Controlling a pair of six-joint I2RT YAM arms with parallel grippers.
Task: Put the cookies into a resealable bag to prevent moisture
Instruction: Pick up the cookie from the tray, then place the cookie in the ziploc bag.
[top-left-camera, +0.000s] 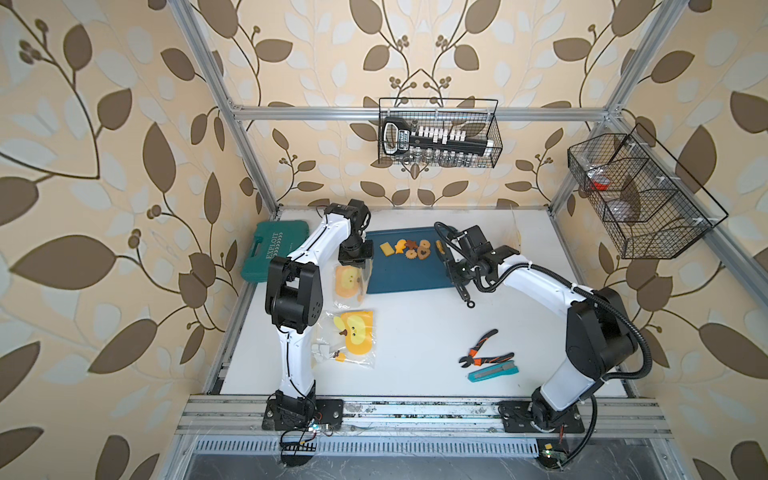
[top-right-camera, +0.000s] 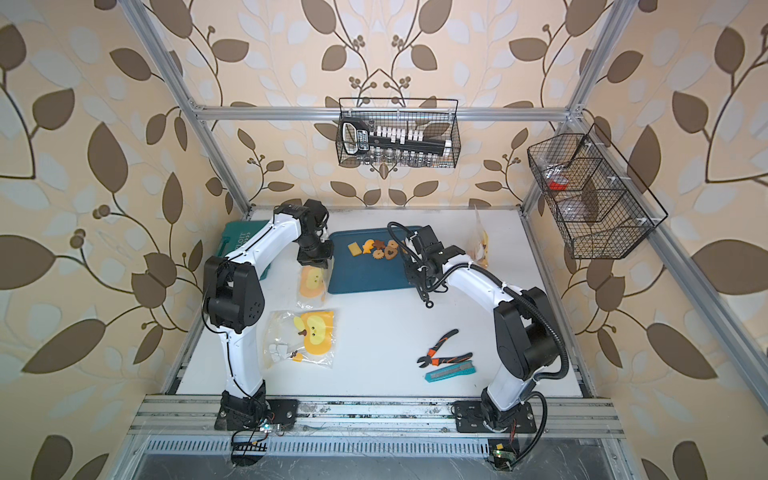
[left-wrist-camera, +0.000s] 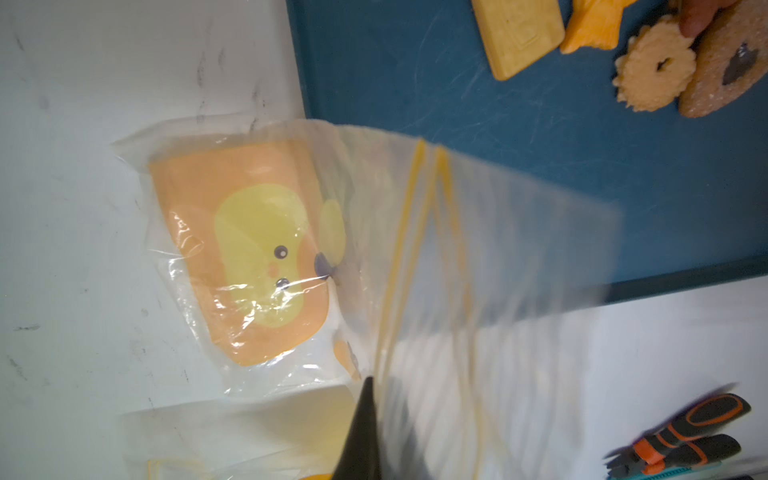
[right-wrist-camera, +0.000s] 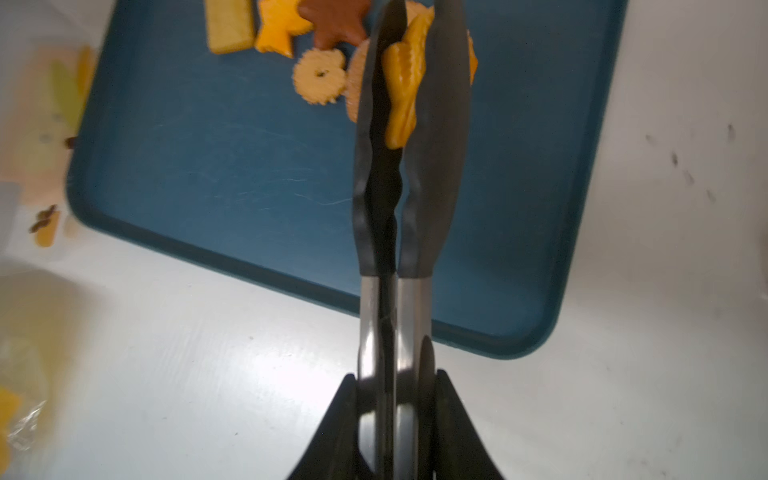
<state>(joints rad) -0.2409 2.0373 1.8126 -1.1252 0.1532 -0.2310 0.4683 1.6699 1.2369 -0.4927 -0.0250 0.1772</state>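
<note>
Several cookies (top-left-camera: 411, 248) (top-right-camera: 378, 248) (right-wrist-camera: 320, 77) lie at the far end of a blue tray (top-left-camera: 407, 274) (top-right-camera: 365, 276). My right gripper (right-wrist-camera: 395, 382) (top-left-camera: 451, 270) is shut on the handles of black-tipped metal tongs (right-wrist-camera: 395, 208). The tongs pinch an orange fish-shaped cookie (right-wrist-camera: 401, 91) over the tray. My left gripper (left-wrist-camera: 374, 386) (top-left-camera: 353, 264) is shut on the mouth edge of a clear resealable bag (left-wrist-camera: 257, 249) (top-left-camera: 349, 282) with a fruit print. That bag hangs at the tray's left edge and its lower end touches the table.
A second fruit-print bag (top-left-camera: 349, 336) holding small bits lies near the left arm. Orange-handled pliers (top-left-camera: 486, 353) and a teal utility knife (top-left-camera: 494, 372) lie front right. A green tool case (top-left-camera: 278, 249) sits back left. Another clear bag (top-right-camera: 480, 245) stands back right.
</note>
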